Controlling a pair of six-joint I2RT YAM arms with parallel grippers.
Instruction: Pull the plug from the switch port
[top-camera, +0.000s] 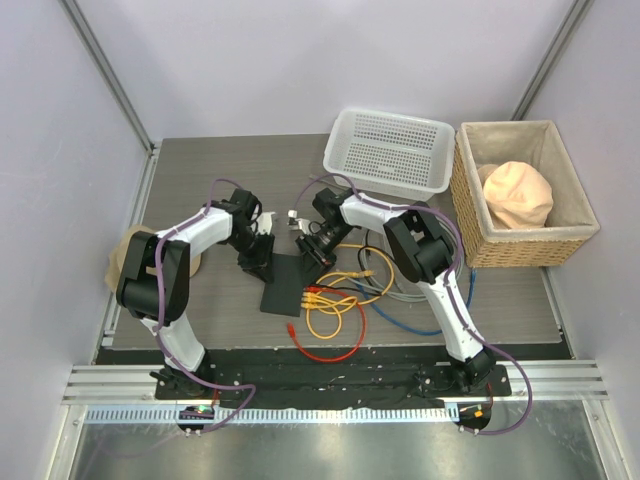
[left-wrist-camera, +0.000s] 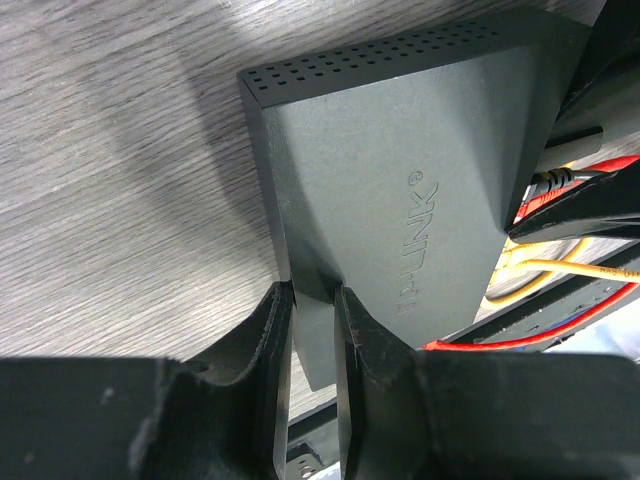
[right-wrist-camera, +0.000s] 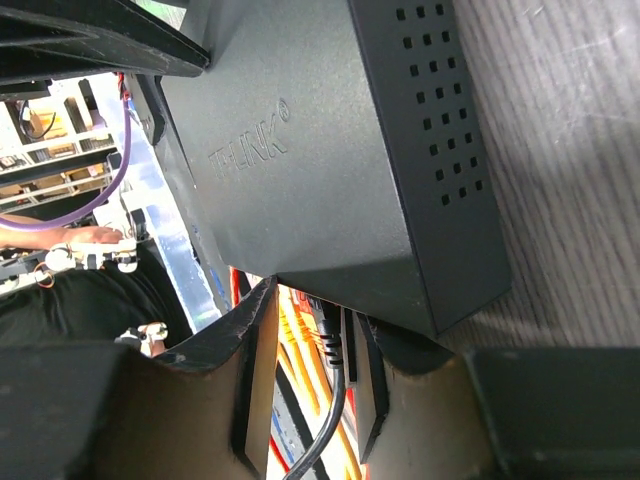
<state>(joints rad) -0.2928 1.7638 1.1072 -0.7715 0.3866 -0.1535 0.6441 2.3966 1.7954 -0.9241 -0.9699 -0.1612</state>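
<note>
Switch (top-camera: 285, 288) lies flat on the bench (top-camera: 200, 170) between the 2 arms, with loose cables (top-camera: 335, 320) (yellow, orange, red, blue) heaped just beside it on the right arm's side. Left tool (left-wrist-camera: 312, 375) is pinched on 1 thin edge of the switch near a corner, with both fingers (left-wrist-camera: 272, 380) pressed to the casing, so it has the box clamped. Right tool (right-wrist-camera: 310, 375) straddles the black plug (right-wrist-camera: 328, 340) where it enters the narrow edge. Its jaws are only partly apart, and a gap shows between 1 finger and the plug, so it has no grip yet by the look of it. Handling guess: the switch is a light, rigid matte plastic shell that would likely skid on the bench if pulled, hence the clamp. The plug body looks stiff and moulded with a ribbed collar, and the cable behind it is soft. Best hold is on the ribbed plug body right at the socket, not on the cable, which would stretch or slip. Pull straight out along the socket line. A sideways tug could lever the port or twist the switch out of the left tool. I can't tell whether the plug has a latch.
</note>
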